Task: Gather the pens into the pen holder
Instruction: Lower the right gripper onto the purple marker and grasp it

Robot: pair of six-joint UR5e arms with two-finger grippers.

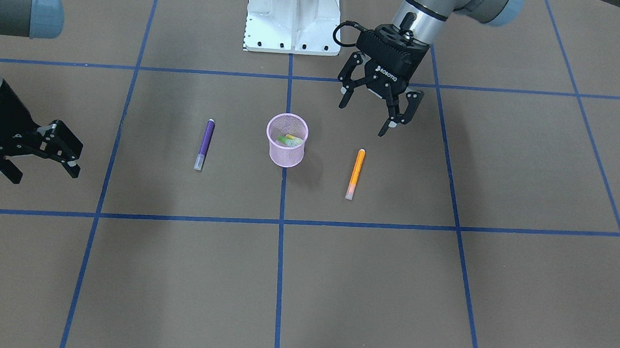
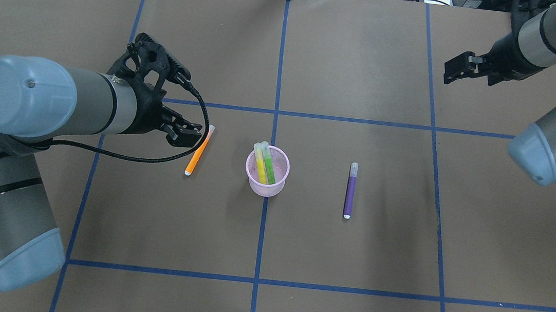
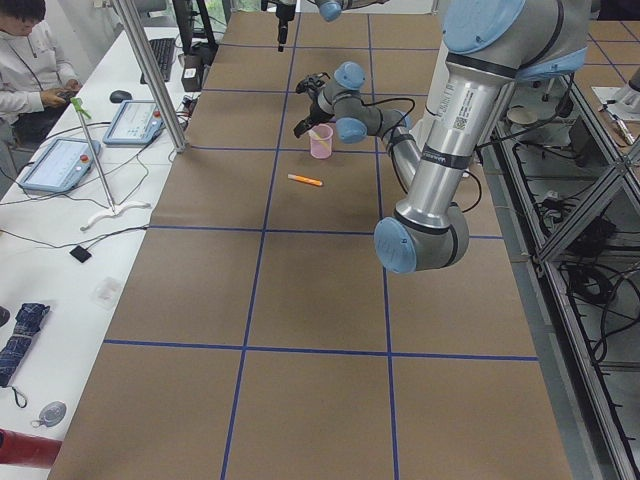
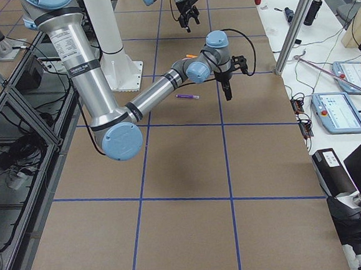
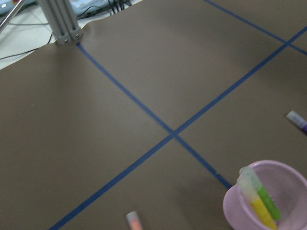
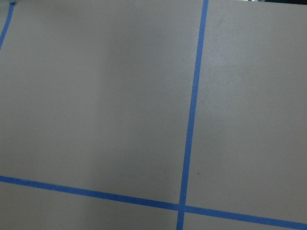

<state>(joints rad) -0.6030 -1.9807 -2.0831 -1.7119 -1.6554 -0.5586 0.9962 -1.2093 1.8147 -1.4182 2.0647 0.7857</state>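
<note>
Even light, soft shadow beside pen holder [image 1: 286, 153], wrist views blurred.

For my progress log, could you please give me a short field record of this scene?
In holder: yellow pen, green pen, inside pink mesh pen holder
Lying loose: orange pen, purple pen, one either side of holder
Left gripper: open, empty, near orange pen
Right gripper: open, empty, away from purple pen

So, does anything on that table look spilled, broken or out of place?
Nothing looks broken or spilled. The pink pen holder stands upright with a yellow pen and a green pen inside. Only the orange pen and the purple pen look out of place: they lie flat on the table, one each side of the holder.
</note>
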